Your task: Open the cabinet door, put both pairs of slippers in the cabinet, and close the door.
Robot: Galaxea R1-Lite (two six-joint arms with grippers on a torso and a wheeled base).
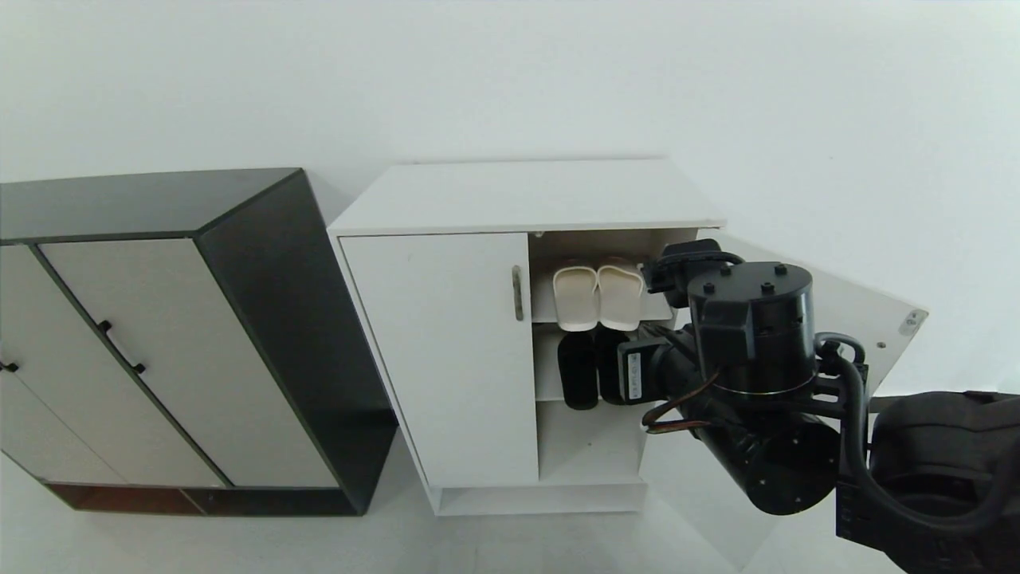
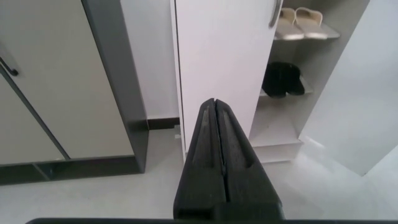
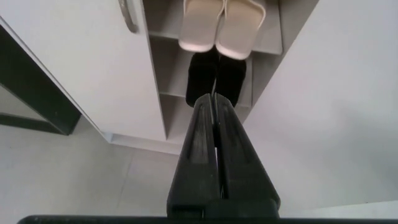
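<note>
Left end effector (image 2: 214,106), closed on nothing, faces the white cabinet (image 2: 217,50) in the left wrist view. Right wrist view: right end effector (image 3: 216,102), likewise closed and empty, points at black slippers (image 3: 202,74) shelved beneath white slippers (image 3: 239,28). Head view: both pairs inside, right door (image 1: 868,307) standing open.

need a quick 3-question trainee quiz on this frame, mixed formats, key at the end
1. True or false: inside the white cabinet, the white slippers sit above the black slippers.
2. Which cabinet door stands open? A) the left one B) the right door C) both
3. Fill in: the right gripper is ___ (open/shut), with nothing between its fingers.
Key: 1 true; 2 B; 3 shut.
</note>
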